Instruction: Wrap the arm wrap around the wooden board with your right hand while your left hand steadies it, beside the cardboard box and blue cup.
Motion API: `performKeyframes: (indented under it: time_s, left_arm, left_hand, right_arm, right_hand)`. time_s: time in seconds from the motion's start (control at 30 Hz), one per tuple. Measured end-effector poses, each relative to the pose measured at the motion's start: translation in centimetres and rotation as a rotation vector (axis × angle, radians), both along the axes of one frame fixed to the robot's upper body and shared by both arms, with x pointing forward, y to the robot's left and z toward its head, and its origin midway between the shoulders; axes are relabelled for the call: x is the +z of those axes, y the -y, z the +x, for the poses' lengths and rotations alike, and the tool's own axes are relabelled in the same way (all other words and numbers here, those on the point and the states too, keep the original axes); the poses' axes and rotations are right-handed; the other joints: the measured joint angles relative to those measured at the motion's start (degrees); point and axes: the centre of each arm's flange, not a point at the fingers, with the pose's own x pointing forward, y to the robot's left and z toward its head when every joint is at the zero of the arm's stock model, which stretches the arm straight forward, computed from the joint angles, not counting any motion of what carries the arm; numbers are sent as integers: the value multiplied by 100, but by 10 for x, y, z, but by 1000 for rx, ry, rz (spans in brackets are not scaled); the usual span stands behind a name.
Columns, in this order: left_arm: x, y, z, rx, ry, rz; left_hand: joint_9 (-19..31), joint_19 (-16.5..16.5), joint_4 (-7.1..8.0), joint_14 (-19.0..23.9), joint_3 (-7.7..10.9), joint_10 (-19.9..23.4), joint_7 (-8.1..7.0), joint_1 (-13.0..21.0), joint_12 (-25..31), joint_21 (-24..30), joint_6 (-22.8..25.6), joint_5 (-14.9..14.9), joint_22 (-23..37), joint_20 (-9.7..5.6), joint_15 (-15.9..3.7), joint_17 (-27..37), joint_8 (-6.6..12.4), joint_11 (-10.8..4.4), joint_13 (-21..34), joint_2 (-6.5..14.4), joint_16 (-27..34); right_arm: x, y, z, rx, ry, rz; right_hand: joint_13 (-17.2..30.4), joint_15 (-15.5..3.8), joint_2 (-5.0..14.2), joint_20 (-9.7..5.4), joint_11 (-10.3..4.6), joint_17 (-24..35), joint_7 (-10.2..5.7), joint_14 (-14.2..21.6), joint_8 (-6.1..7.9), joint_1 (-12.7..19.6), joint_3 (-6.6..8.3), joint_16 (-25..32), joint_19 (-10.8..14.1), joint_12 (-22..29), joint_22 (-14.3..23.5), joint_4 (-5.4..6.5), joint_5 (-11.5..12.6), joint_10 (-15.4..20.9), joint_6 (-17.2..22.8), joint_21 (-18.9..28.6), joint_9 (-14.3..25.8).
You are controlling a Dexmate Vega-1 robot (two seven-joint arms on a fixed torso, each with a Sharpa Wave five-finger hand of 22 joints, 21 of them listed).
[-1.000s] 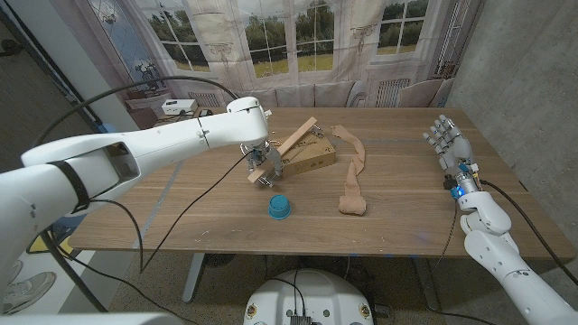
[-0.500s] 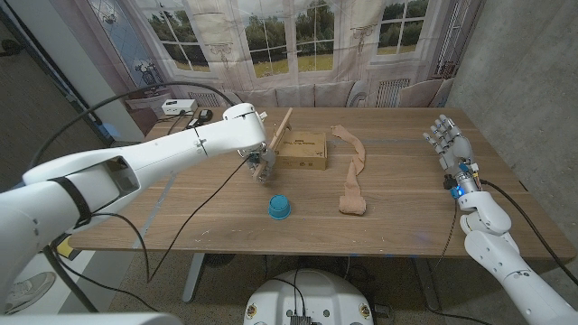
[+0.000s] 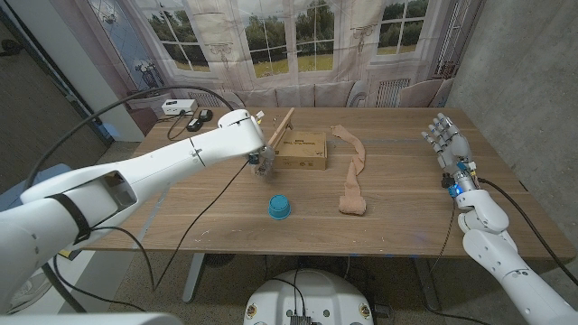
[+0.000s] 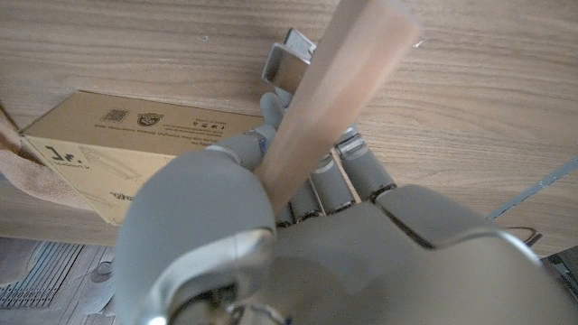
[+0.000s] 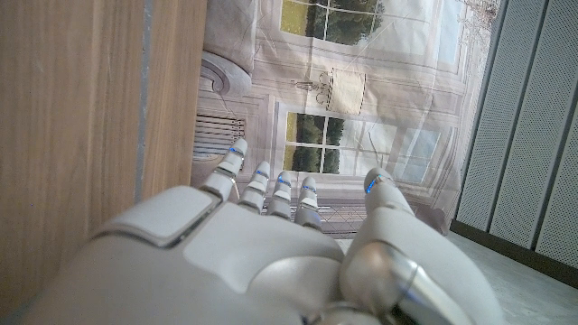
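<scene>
A wooden board [image 3: 280, 129] is seen just above the centre of the head view, gripped at its lower end by the left hand [image 3: 262, 160]. In the left wrist view the fingers [image 4: 336, 181] are shown closed round the board [image 4: 325, 99], which passes between them and the thumb. The board is held tilted, its long axis running from the hand up and to the right, with the free end raised over the cardboard box [image 3: 301, 152]. It is judged stiff and light, so a firm grip low on the shaft should be enough to steady it.

The arm wrap [image 3: 353, 173], a tan strip, lies on the desk [image 3: 397, 208] to the right of the box, curving from the upper centre down towards the lower right of centre, its lower end folded into a thicker lump. It is judged soft, limp and light, best taken at one end so the rest trails.

The blue cup [image 3: 280, 207] stands below the box, apart from it. The right hand [image 3: 446, 138] is held at the right edge of the frame, fingers spread, holding nothing, well apart from the wrap.
</scene>
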Motion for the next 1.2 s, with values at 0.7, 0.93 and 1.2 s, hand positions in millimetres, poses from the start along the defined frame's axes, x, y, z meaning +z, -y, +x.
performKeyframes:
  time_s: [0.7,0.93,1.2]
  left_arm:
    - [18,9,-25,-21,306,10]
    - [28,12,-31,-29,370,61]
    - [39,16,-35,-115,415,113]
  left_hand:
    - [1894,-167,883,342,-73,-4,-219,-937,2821,2168,238,1040,1790,-165,61,2957,765,-89,2963,-221,1993]
    - [2061,-208,889,341,-33,-64,-220,-1072,2985,2243,238,1081,1835,-144,60,2957,868,-148,2964,-205,2099]
    - [2074,-250,889,340,-33,-87,-219,-1140,3020,2343,238,1134,1836,-123,60,2958,929,-170,2963,-231,2148]
  right_arm:
    - [4,-8,-11,-25,10,-8]
    - [8,-10,-25,-86,10,-44]
    - [12,-16,-45,-141,2,-109]
  right_hand:
    - [0,-21,39,0,-32,-30,24,20,0,-37,0,0,0,0,0,0,0,31,23,-23,0]
    - [0,-52,20,31,-11,-30,32,51,0,-15,22,-1,31,0,0,-22,0,52,31,-23,0]
    - [0,-52,23,31,-11,-55,32,51,41,91,56,-1,31,0,0,-89,0,52,73,-45,0]
